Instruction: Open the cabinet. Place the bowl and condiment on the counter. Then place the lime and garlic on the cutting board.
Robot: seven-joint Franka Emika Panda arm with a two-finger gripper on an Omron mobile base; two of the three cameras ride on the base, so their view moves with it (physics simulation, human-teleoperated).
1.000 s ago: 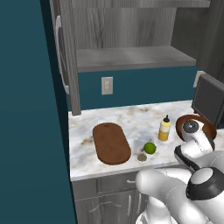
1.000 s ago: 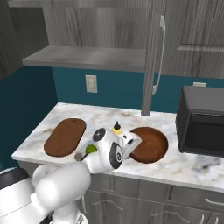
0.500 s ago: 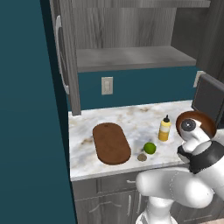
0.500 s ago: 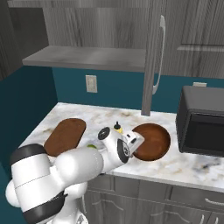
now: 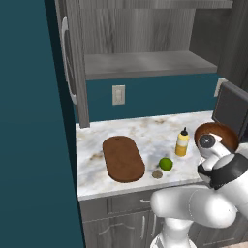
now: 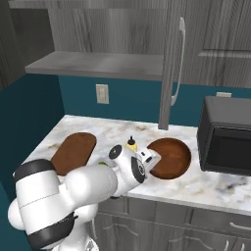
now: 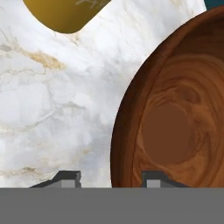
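The cabinet (image 5: 145, 65) stands open, its door (image 5: 70, 63) swung left and its grey shelf bare. On the counter (image 5: 145, 131) lie the cutting board (image 5: 123, 158), the lime (image 5: 166, 163), the garlic (image 5: 157, 174), the yellow condiment (image 5: 182, 143) and the bowl (image 5: 218, 135), which my arm partly covers. In the hand view my gripper (image 7: 109, 179) is open just above the bowl (image 7: 175, 122). The bowl's left rim runs between the fingertips: one over marble, one over the bowl's inside. The condiment (image 7: 65, 13) is at the top left there.
A black microwave (image 6: 228, 135) stands on the counter right of the bowl (image 6: 171, 158). The open right cabinet door (image 6: 171, 63) hangs above the bowl. A wall outlet (image 5: 118, 94) sits behind the board. A teal wall bounds the counter's left end.
My arm has changed its bend, moving the hand only a little at the bowl. The bowl has shifted a little; bottle, lime, garlic and board have stayed put.
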